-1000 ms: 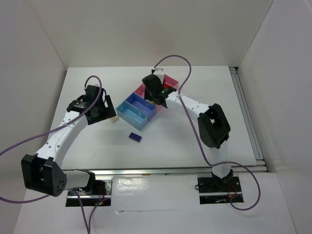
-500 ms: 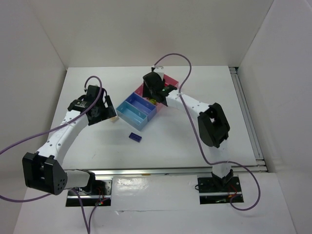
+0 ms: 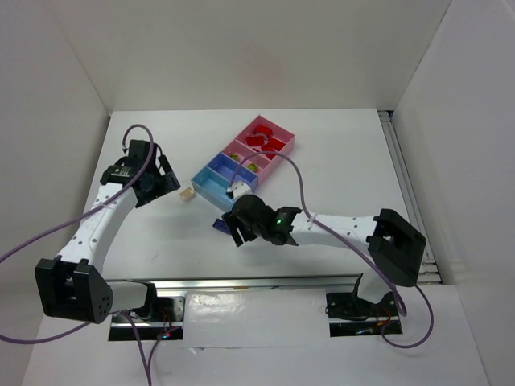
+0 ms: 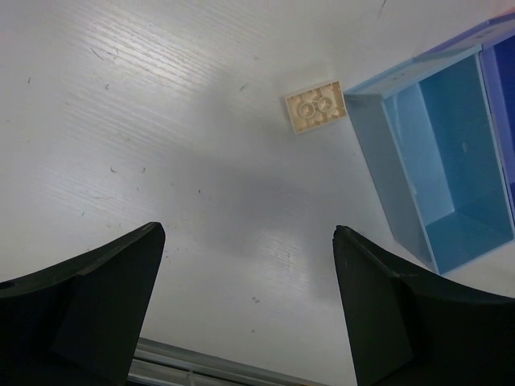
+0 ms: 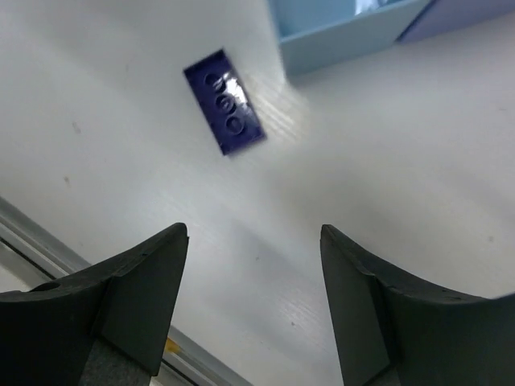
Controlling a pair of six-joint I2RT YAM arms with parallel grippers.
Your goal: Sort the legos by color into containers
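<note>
Purple brick (image 5: 224,101) pickup, approach step
Right gripper (image 5: 253,241) spread, empty; brick ahead and left of it; next likely advance, lower, close.

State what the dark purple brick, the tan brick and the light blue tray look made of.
Dark purple brick: hard glossy plastic, likely; a bright glare sits on its studs. Tan brick: plastic too, duller, moulded round studs. Light blue tray: thin, perhaps translucent plastic, with smooth walls.
</note>
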